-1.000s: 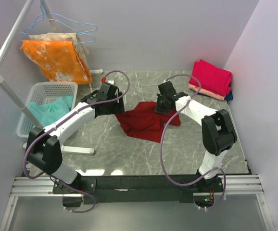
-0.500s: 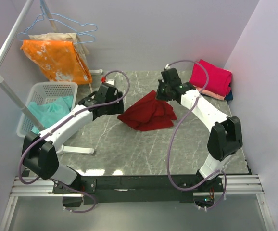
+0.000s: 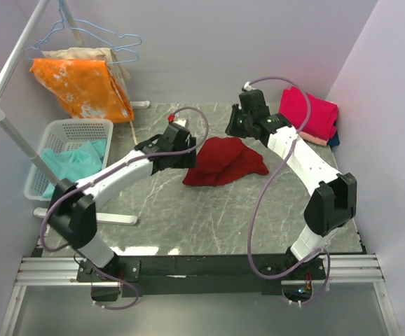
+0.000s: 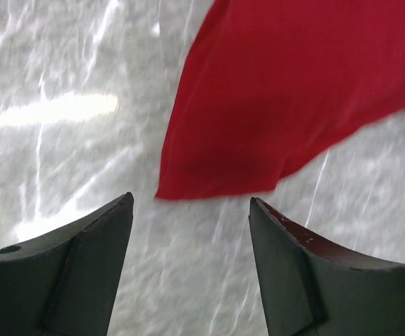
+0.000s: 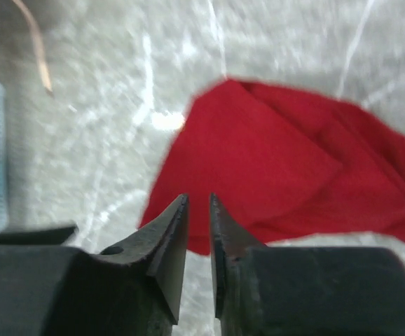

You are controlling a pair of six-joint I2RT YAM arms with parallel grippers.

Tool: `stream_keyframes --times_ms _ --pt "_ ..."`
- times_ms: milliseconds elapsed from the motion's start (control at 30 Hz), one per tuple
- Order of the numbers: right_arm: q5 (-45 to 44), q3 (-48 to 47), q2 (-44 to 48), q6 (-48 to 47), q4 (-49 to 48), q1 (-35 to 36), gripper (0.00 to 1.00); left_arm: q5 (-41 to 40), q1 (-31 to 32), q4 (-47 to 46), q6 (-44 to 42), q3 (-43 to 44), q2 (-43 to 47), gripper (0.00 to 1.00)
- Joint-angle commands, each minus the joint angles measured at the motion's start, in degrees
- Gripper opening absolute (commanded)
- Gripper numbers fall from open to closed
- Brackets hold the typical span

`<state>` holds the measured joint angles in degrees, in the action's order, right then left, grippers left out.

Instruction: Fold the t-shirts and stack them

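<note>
Maroon t-shirt [image 3: 225, 161]: lies crumpled in a loose heap on the grey marble tabletop [image 3: 188, 217], about midway between the left and right edges and nearer the far edge. Neither gripper holds it.

Left gripper [image 3: 187, 159]: is well above the tabletop, just beside the heap's left edge. In the left wrist view its fingers [image 4: 83, 273] are spread wide with only bare marble between them. The shirt's hem [image 4: 209, 189] lies just ahead of the tips, with no visible contact.

Right gripper [image 3: 236, 128]: is over the heap's far side, close to the far edge of the tabletop. In the right wrist view its fingers [image 5: 167, 245] are parted by only a narrow slit – released, nothing pinched. The red cloth [image 5: 279, 161] lies on the marble beyond the tips (view is blurred, so the height above the cloth cannot be told).

Folded stack [image 3: 307, 112]: sits at the far right corner of the tabletop – a bright pink shirt on top, a peach one [image 3: 297, 135] under it, and a sliver of dark blue [image 3: 336, 138] at the right side.

Off the left edge: a white basket [image 3: 76, 126] holds a teal shirt [image 3: 69, 159]. Behind it, an orange cloth [image 3: 83, 87] hangs on a rack with wire hangers [image 3: 111, 35].
</note>
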<state>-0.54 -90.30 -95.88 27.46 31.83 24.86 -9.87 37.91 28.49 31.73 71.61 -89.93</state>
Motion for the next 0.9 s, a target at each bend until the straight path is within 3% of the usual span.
stream_keyframes --times_ms 0,67,200,367,700,867 --pt "-1.6 2.4 3.0 2.1 2.1 -1.3 0.27 -1.1 -0.1 -0.8 4.7 8.9 -7.3 0.72" --pt "-4.0 4.8 4.2 3.6 3.1 -3.2 0.35 0.7 -0.1 -0.4 5.4 14.0 -10.4 0.72" --pt "-3.3 15.6 9.6 6.5 -1.4 -6.7 0.39 5.1 -0.1 -0.8 5.5 24.0 -18.7 0.71" --pt "-4.8 19.2 12.0 7.1 -1.0 -9.5 0.43 7.6 0.7 -0.3 4.1 34.0 -27.7 0.70" --pt "-1.1 24.2 12.2 9.6 -2.1 -14.3 0.45 -2.6 5.6 8.1 -0.5 57.2 -45.6 0.71" --pt "-0.2 26.1 13.5 9.3 -2.4 -15.6 0.45 -5.2 5.9 7.0 -0.2 57.9 -48.1 0.67"
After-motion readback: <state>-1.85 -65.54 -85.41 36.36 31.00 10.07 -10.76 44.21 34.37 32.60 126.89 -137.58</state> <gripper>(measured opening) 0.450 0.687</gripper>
